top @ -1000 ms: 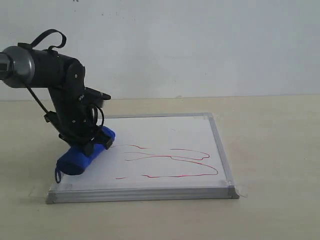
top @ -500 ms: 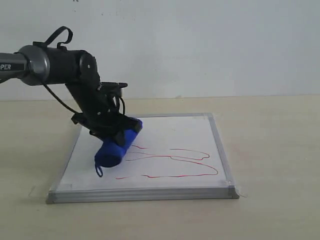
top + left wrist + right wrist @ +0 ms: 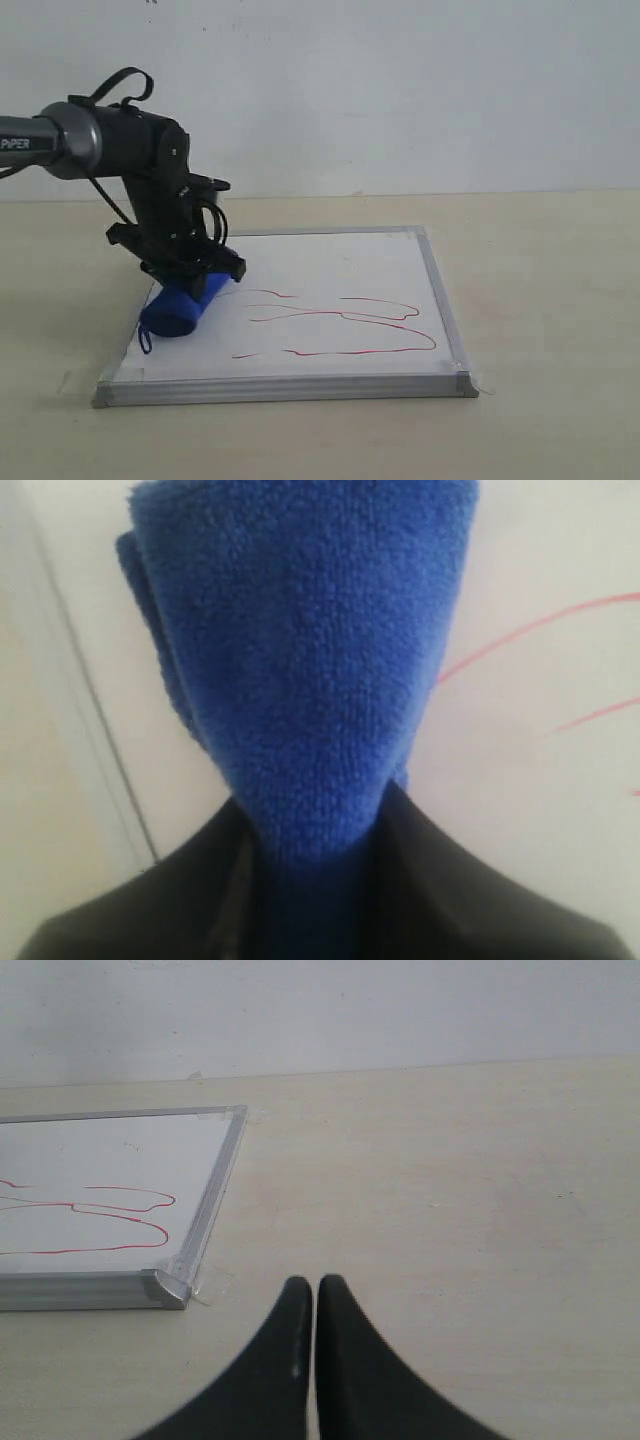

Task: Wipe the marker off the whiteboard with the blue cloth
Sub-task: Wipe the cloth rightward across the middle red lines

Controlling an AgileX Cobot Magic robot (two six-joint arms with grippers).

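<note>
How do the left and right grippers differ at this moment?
The left gripper is shut on the blue cloth; the right gripper is shut on nothing, fingers pressed together. The left gripper is over the whiteboard, the cloth near the red marker lines; the right gripper is over the bare table, off the board's corner. Both have black fingers.

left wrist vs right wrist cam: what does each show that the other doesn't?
Left wrist only: the blue cloth, clamped in the left gripper. Right wrist only: the right gripper, shut on nothing, with the table and the wall beyond it. Both: the whiteboard with part of its metal frame, and red marker lines on it.
</note>
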